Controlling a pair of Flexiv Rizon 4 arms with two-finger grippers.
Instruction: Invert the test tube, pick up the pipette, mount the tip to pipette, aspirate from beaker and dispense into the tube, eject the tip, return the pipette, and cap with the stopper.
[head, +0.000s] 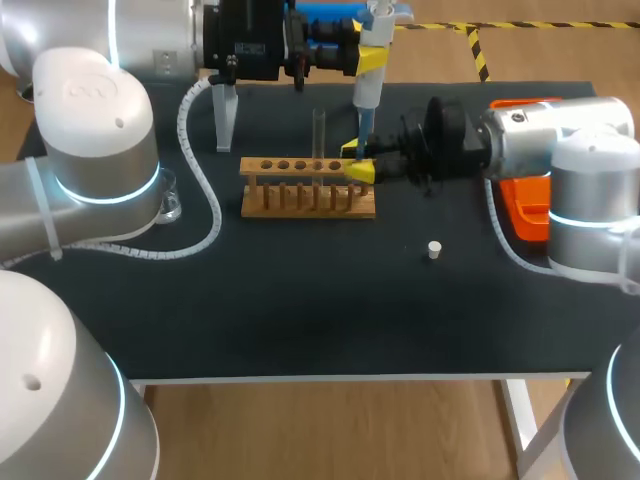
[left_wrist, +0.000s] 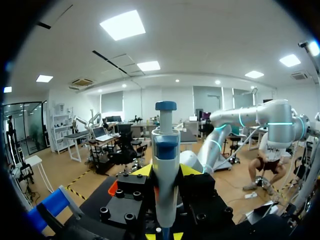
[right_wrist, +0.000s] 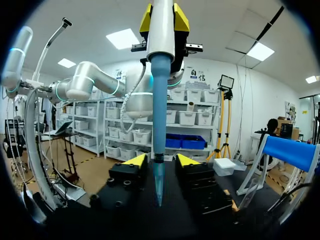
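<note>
Near the black table's (head: 300, 300) far edge, the left gripper (head: 372, 57) clamps its fingers on the upright white-and-blue plastic pipette (head: 365, 100). The right gripper (head: 357, 160) holds its fingers apart, flanking the pipette's translucent blue tip (right_wrist: 158, 185) without touching it.

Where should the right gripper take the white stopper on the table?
Pinch the stopper across its sides, coming straight down from above. It looks to stand upright on the table, well apart from the rack, so nothing crowds it.
</note>
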